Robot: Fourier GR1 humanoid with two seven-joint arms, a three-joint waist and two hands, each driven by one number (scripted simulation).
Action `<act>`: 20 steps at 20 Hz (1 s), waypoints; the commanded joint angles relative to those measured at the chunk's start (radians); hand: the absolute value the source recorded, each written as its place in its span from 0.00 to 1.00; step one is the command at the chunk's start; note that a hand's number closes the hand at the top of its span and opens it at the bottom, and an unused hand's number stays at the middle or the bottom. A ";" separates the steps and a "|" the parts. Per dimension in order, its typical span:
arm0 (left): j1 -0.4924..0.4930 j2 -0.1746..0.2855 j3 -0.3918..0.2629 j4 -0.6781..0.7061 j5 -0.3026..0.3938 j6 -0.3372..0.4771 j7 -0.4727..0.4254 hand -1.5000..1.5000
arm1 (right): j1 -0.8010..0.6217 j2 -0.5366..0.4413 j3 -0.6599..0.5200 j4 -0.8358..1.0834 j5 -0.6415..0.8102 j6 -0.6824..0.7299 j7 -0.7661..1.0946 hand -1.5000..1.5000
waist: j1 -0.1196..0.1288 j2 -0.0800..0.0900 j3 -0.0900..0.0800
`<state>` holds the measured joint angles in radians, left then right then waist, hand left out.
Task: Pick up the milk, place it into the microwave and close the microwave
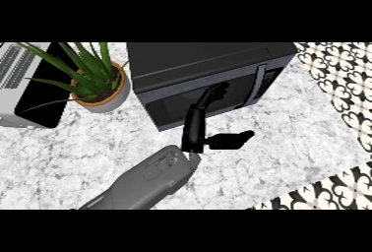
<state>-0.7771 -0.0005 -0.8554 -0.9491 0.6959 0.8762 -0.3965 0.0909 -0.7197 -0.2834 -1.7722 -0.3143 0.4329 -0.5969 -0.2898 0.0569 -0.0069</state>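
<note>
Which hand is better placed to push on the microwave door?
The left hand. Its straight fingers lie against the microwave door, which looks shut or nearly so. The right hand does not show in the head view, so it probably has farther to go.

One microwave (210,69) stood on the one bench (80,147). Beside it were one potted plant (98,81), a single leafy plant in a single round pot, and one silver appliance (22,83) with a black side. One robot hand (195,129) was in view, on one grey forearm (145,184). The microwave carried one strip of controls (269,78). A black-and-white patterned surface (334,83) showed in two patches, one at the upper right and one at the lower right.
</note>
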 commanded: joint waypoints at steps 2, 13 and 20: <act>-0.061 0.000 0.070 0.024 0.066 0.046 -0.034 0.00 | -0.039 -0.044 -0.036 -0.007 0.052 -0.027 -0.004 1.00 | -0.005 0.013 -0.001; -0.088 0.000 0.059 0.046 0.147 0.035 -0.086 0.00 | -0.109 -0.072 -0.052 0.028 0.071 -0.046 -0.005 1.00 | 0.009 0.038 0.002; -0.095 0.000 0.052 0.061 0.188 0.026 -0.127 0.00 | -0.139 -0.082 -0.046 0.046 0.076 -0.045 0.001 1.00 | 0.011 0.039 0.003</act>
<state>-0.8063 -0.0006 -0.8705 -0.9548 0.8517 0.8881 -0.5122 -0.0302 -0.7935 -0.3338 -1.7335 -0.2414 0.3850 -0.5991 -0.2785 0.0868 -0.0026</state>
